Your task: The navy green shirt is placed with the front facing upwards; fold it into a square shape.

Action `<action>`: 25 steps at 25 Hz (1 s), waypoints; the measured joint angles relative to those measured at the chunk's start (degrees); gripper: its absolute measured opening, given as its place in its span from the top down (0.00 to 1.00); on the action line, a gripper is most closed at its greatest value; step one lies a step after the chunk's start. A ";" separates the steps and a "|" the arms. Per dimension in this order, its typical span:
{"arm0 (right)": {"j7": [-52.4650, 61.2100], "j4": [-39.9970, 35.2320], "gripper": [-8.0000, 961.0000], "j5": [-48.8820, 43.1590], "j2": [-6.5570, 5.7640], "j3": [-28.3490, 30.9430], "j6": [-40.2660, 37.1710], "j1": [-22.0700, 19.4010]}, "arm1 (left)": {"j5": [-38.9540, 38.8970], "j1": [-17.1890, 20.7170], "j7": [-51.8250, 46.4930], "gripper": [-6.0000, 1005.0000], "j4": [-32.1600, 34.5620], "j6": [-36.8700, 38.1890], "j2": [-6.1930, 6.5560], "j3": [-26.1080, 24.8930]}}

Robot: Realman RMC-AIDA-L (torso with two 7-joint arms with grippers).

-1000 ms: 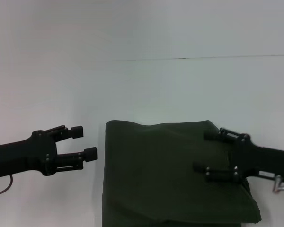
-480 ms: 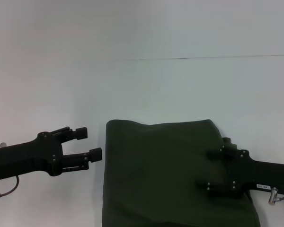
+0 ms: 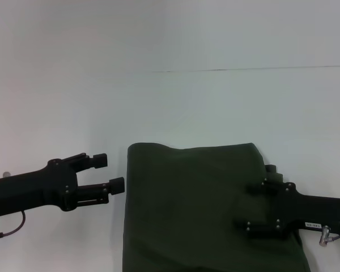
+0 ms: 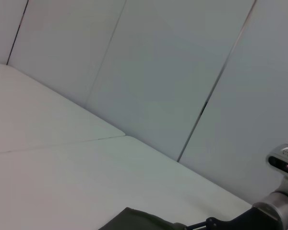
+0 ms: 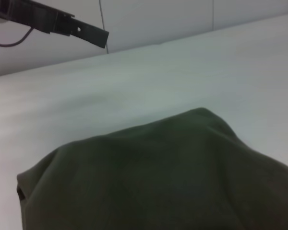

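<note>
The navy green shirt [image 3: 198, 209] lies folded into a rough rectangle on the white table, plain green side up, no print showing. It also shows in the right wrist view [image 5: 158, 177] and, as a corner, in the left wrist view [image 4: 134, 221]. My left gripper [image 3: 109, 173] is open and empty, just left of the shirt's left edge, above the table. My right gripper [image 3: 250, 207] is open, its fingers over the shirt's right part. The left gripper's finger shows far off in the right wrist view [image 5: 62, 24].
The white table [image 3: 175, 107] stretches away behind the shirt, with a seam line across it at the back. A pale wall with panel seams [image 4: 216, 81] stands beyond. A cable hangs under the left arm [image 3: 5, 229].
My left gripper has moved right, closer to the shirt's left edge. My right gripper has dropped lower and drawn nearer over the shirt's right part. The shirt's right part has shifted a little.
</note>
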 joint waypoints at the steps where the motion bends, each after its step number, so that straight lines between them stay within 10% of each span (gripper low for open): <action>1: 0.39 -0.25 0.02 0.14 0.00 -0.06 -0.22 -0.03 | 0.00 0.00 -0.23 0.13 -0.14 0.00 0.00 0.00; 13: 4.13 -7.74 0.02 11.19 -1.32 7.22 -22.14 -4.07 | 9.13 -7.52 -33.77 0.13 -0.41 -0.81 3.84 0.71; 25: 3.85 -7.83 0.02 11.09 -1.17 7.63 -24.20 -7.97 | 13.95 -15.09 -59.27 0.14 -7.26 -15.43 4.97 10.86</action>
